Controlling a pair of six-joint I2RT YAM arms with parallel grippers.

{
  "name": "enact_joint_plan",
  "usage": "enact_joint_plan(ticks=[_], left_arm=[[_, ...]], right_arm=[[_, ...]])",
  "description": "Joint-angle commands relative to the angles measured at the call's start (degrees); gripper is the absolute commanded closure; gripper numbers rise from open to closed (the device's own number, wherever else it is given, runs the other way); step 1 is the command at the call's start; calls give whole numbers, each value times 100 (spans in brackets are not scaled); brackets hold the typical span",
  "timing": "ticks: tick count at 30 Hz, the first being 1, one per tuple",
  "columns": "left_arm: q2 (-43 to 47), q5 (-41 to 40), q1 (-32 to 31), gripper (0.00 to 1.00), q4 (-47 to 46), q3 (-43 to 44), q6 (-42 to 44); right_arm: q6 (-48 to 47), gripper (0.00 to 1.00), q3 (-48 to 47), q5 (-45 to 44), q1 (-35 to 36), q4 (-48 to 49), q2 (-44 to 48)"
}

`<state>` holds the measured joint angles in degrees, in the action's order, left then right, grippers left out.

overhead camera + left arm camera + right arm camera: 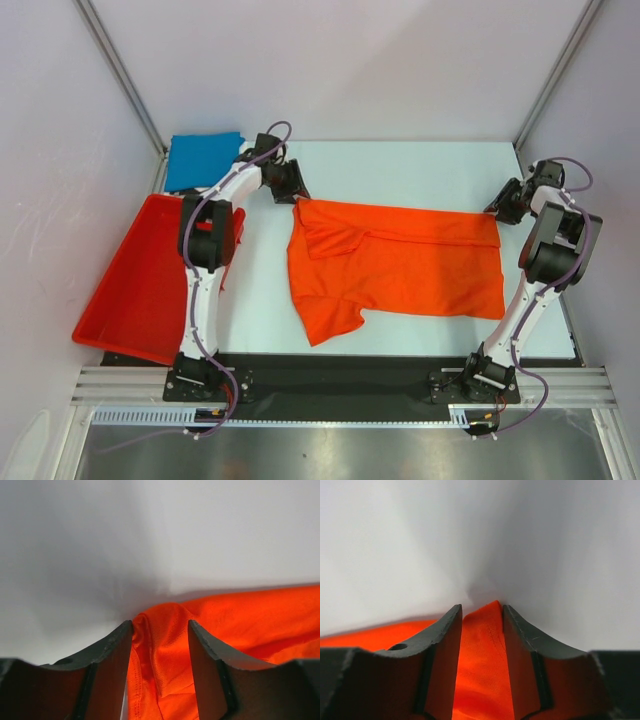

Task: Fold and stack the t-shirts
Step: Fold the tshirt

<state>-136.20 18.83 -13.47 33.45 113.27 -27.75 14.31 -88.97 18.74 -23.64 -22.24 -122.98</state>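
An orange t-shirt [400, 268] lies spread on the white table, its far edge stretched straight between my two grippers and a sleeve hanging toward the front left. My left gripper [296, 192] is at the shirt's far left corner, closing on a bunched fold of orange cloth [162, 650] that fills the gap between its fingers. My right gripper [497, 212] is at the far right corner, closing on a hemmed orange corner [482, 645]. A folded blue t-shirt [203, 158] lies at the far left of the table.
A red bin [140, 280] sits tilted at the table's left edge, next to the left arm. White walls and grey frame posts close in the back and both sides. A black strip [340, 368] runs along the front edge.
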Motion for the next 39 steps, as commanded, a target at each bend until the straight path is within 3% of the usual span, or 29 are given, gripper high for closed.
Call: enact_joint_plan(ticks=[1, 4, 6, 7, 8, 9, 10, 17, 23, 25, 29, 33, 34, 36, 39], left_arm=[[50, 244, 12, 47, -32, 11, 147], [68, 209, 12, 65, -67, -60, 121], [59, 156, 47, 79, -119, -51, 68], [50, 130, 64, 93, -233, -34, 33], [41, 86, 116, 100, -295, -25, -54], [15, 51, 126, 100, -409, 1, -90], [-3, 7, 152, 100, -471, 19, -108], [-345, -380, 336, 100, -550, 598, -196], [-495, -511, 354, 100, -480, 907, -179], [-478, -704, 354, 94, -357, 1055, -74], [-337, -1030, 363, 77, -199, 1285, 103], [-4, -1469, 354, 55, 116, 1390, 296], [162, -1566, 354, 43, 179, 1425, 392], [356, -1794, 319, 38, 336, 1356, 507], [875, -1865, 188, 38, 399, 1084, 683]], right_arm=[[-60, 57, -112, -37, 8, -184, -183], [63, 67, -103, -46, 8, -79, -226], [177, 79, -112, -55, 8, 26, -244], [300, 83, -112, -81, 8, 79, -244], [362, 86, -112, -116, 8, 210, -253], [484, 97, -95, -221, 8, 263, -244], [529, 100, -77, -300, 8, 325, -244], [749, 100, -6, -767, 70, 897, -165], [740, 100, -533, -802, 140, 589, -455], [688, 100, -700, -767, 210, 415, -534], [591, 91, -1315, -854, 316, -192, -710], [345, 72, -2280, -1704, 421, -1298, -771], [240, 67, -2422, -1864, 439, -1796, -745], [126, 57, -2694, -2538, 474, -2265, -596], [-173, 44, -2460, -2797, 605, -2434, 34]])
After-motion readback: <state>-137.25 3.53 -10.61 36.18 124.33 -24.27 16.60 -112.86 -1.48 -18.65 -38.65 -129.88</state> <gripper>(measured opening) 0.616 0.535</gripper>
